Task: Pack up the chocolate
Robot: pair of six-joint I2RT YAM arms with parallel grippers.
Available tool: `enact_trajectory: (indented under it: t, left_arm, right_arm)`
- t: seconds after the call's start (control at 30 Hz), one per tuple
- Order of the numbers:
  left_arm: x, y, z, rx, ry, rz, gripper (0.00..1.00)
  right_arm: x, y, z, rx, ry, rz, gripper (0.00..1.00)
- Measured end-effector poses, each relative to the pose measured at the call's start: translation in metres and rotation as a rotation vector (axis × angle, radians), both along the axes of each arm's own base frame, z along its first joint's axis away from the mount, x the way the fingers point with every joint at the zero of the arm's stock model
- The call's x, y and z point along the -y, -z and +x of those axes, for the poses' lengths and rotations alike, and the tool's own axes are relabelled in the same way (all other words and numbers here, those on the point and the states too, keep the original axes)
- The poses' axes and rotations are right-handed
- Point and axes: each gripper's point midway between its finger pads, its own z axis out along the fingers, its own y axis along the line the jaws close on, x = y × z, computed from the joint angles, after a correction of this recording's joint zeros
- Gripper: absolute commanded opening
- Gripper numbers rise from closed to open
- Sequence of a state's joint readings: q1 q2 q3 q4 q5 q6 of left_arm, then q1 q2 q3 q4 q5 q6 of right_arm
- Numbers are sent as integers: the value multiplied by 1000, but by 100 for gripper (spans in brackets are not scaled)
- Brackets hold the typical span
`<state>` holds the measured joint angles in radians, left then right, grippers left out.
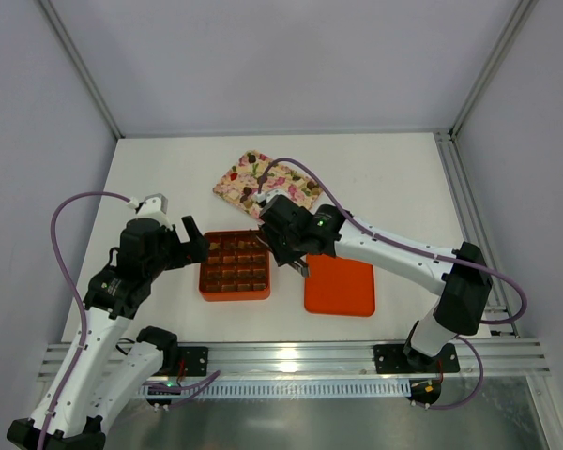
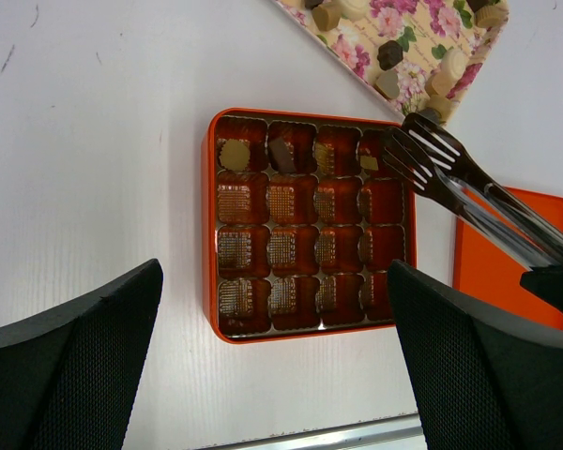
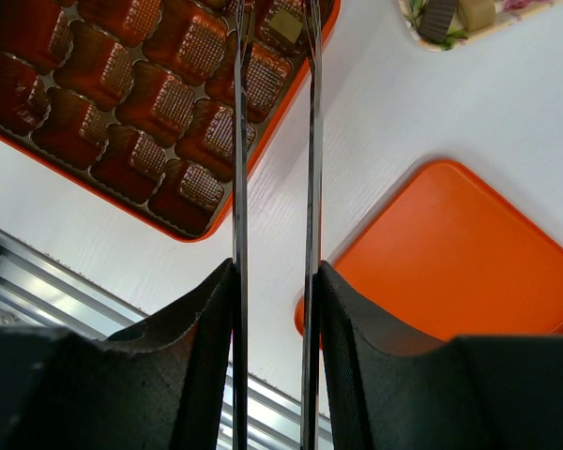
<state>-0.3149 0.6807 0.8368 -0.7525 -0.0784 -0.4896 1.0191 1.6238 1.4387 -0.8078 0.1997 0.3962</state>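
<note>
The orange grid box [image 1: 203,281] lies at the table's front centre. In the left wrist view its far row holds a tan round chocolate [image 2: 233,154], a dark one [image 2: 281,153] and a small tan one [image 2: 369,163]. Several more chocolates [image 1: 249,195] lie on the floral tray [image 1: 233,183] behind it. My right gripper [image 1: 286,242] is shut on metal tongs [image 2: 450,178]. The tongs' tips stand apart on either side of the tan chocolate [image 3: 286,26] in the box's corner cell. My left gripper [image 1: 190,246] is open and empty at the box's left side.
The flat orange lid [image 1: 340,284] lies right of the box, under the right arm. It also shows in the right wrist view [image 3: 460,253]. The metal rail [image 1: 291,356] runs along the table's front edge.
</note>
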Motion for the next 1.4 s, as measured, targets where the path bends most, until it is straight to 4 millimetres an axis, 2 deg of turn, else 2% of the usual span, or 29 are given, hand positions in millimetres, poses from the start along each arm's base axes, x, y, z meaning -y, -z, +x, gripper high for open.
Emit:
enact_trajectory:
  t: [0.13,0.33,0.4,0.63,0.77,1.07,1.23,1.4]
  left_arm:
    - [0,0,0,0,0,0,100]
    - [0,0,0,0,0,0,100]
    - [0,0,0,0,0,0,100]
    - [0,0,0,0,0,0,100]
    - [0,0,0,0,1,0,100]
    - [0,0,0,0,0,0,100]
    - [0,0,0,0,1,0,100]
    - [0,0,0,0,1,0,100]
  right_arm:
    - [2,-3,3,16,9,-8,41]
    - [5,-30,26,70,42,21,41]
    - [13,-34,38,81,72,26,41]
    - [59,-34,86,83,209,16,41]
    - [79,-27,109,78,265,-9,41]
    - [95,12,150,30,315,-91,41]
    - [102,26,159,14,328,-127,41]
    - [103,26,163,24,334,-139,41]
